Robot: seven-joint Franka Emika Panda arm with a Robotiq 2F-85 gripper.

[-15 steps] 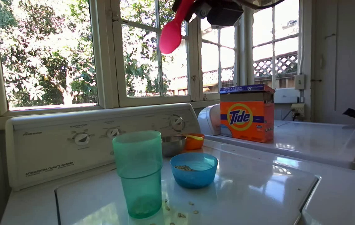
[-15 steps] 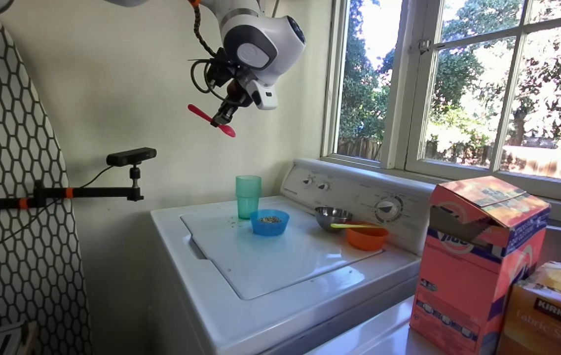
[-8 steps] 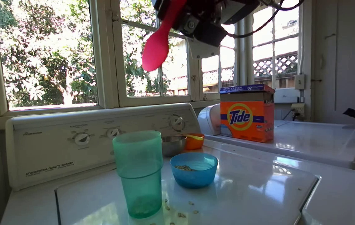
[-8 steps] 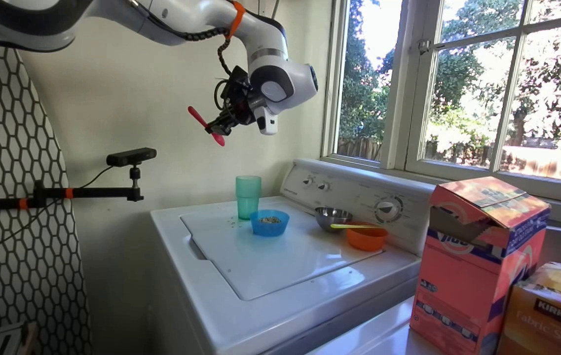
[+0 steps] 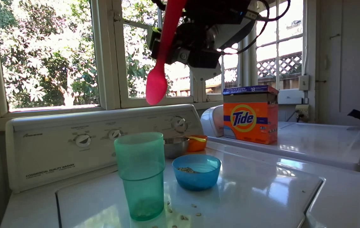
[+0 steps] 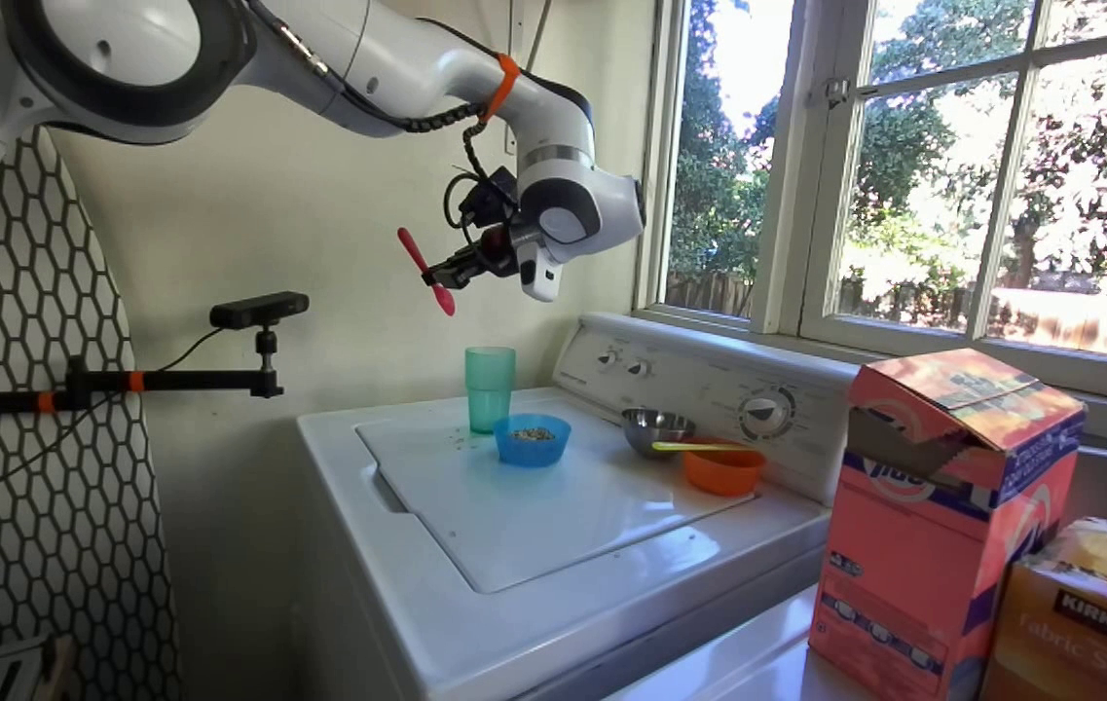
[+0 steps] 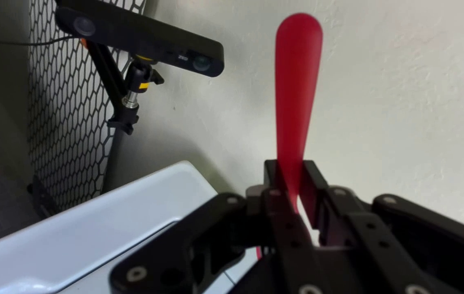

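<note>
My gripper (image 7: 292, 179) is shut on the red spoon (image 7: 298, 81), its two pads pressing the handle from either side. In an exterior view the spoon (image 5: 157, 84) slants with its bowl end down, above the green cup (image 5: 140, 177). The gripper (image 6: 432, 276) hangs in the air, higher than the washer top, in an exterior view. The translucent cup stands upright with some pale bits at its bottom. Beside it sits a blue bowl (image 6: 529, 453) holding flakes or seeds. I cannot tell whether the spoon's bowl carries anything.
Loose flakes (image 5: 184, 218) lie on the washer lid (image 6: 475, 516). A steel bowl (image 6: 657, 428) and an orange bowl (image 6: 723, 472) with a yellow-green utensil stand by the control panel (image 5: 56, 152). A Tide box (image 5: 251, 118) is farther off. A camera on an arm (image 7: 142, 38) juts out near the wall.
The arm has come down toward the washer with the spoon still gripped. The spoon hangs lower and more upright than before. Cup and bowls have stayed where they were.
</note>
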